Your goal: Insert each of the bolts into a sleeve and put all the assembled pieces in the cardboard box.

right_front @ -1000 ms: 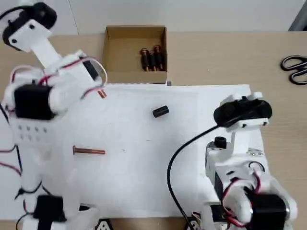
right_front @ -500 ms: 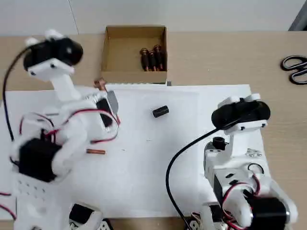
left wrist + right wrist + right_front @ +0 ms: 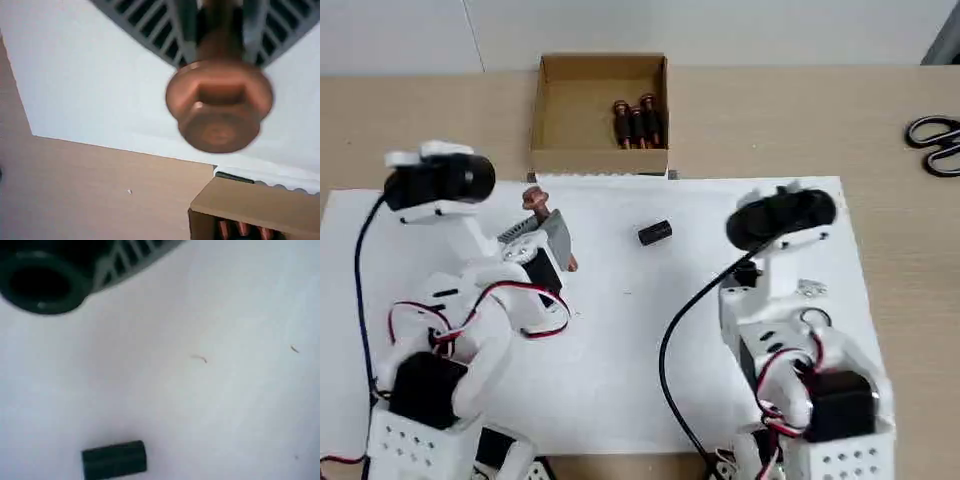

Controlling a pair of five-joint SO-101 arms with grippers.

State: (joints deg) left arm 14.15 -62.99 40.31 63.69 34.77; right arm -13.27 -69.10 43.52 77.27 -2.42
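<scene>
A copper bolt [image 3: 548, 228] is clamped in my left gripper [image 3: 546, 238] above the left part of the white sheet [image 3: 620, 340]; its hex head [image 3: 219, 107] points toward the cardboard box [image 3: 552, 112]. Three assembled pieces [image 3: 636, 122] lie in that box. A loose black sleeve [image 3: 655, 233] lies on the sheet between the arms, also in the right wrist view [image 3: 114, 459]. My right gripper [image 3: 65, 267] is shut on another black sleeve [image 3: 41, 284], its bore facing the camera, a little above the sheet.
Scissors [image 3: 935, 140] lie on the wooden table at the far right. The box's front wall [image 3: 255, 205] stands just past the sheet's far edge. The sheet's near middle is bare.
The left arm swung from the far left toward the sheet's middle, carrying the bolt. It now covers a second bolt that lay on the sheet. The right arm shifted left toward the loose sleeve.
</scene>
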